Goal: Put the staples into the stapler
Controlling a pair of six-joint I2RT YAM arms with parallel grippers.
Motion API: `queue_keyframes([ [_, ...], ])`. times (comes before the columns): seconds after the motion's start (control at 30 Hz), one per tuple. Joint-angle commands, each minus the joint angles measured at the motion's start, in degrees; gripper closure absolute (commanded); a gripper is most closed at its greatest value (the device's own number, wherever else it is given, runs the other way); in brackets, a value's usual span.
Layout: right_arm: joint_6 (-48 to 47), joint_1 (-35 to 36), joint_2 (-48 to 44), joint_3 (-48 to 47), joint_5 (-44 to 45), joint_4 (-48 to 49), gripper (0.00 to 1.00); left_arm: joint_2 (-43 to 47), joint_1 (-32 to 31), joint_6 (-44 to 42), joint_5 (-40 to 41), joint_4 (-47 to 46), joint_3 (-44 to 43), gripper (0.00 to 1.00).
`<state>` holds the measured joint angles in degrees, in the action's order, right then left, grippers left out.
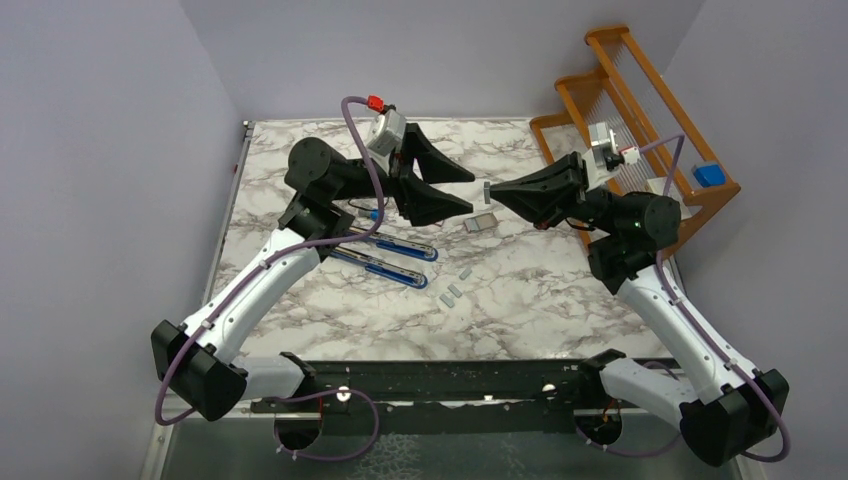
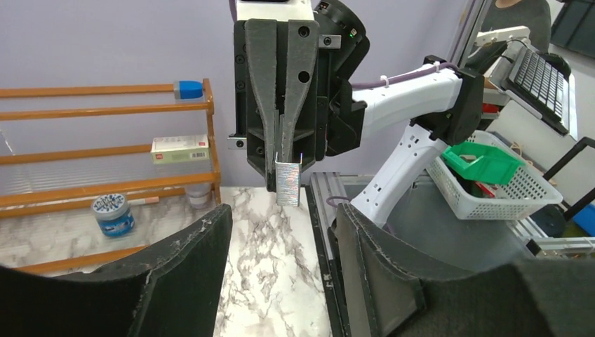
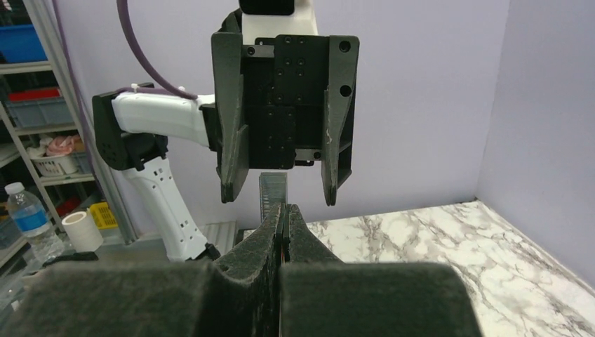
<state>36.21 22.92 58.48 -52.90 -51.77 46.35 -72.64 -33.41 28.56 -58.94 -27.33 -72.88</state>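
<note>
Finding: no text, brand or number is legible in any view. The white box on the wooden rack bears a green label band (print too small to read). The blue jar has a lid showing only white specks.

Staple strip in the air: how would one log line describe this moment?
right gripper: shut on staple strip | left gripper: open, facing the strip | stapler: lying open on table

Top external: high behind the bases, aimed down over the desk toward 12 o'clock. Left wrist: close, aimed at 3 o'clock onto right claw. Right wrist: close, aimed at 9 o'clock onto left claw. Shared: staple strip.
</note>
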Motion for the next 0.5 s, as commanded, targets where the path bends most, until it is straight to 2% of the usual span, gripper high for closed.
queue_keyframes([
  [0.0,1.56,0.22,0.02,-0.56,-3.86,3.48,0.99,1.87,-1.32,-3.7,3.11,-1.4,0.65,0.41],
  [0.47,5.41,0.21,1.64,0.58,-2.51,7.13,0.99,1.36,-4.54,-5.09,6.14,-2.79,0.49,0.45],
])
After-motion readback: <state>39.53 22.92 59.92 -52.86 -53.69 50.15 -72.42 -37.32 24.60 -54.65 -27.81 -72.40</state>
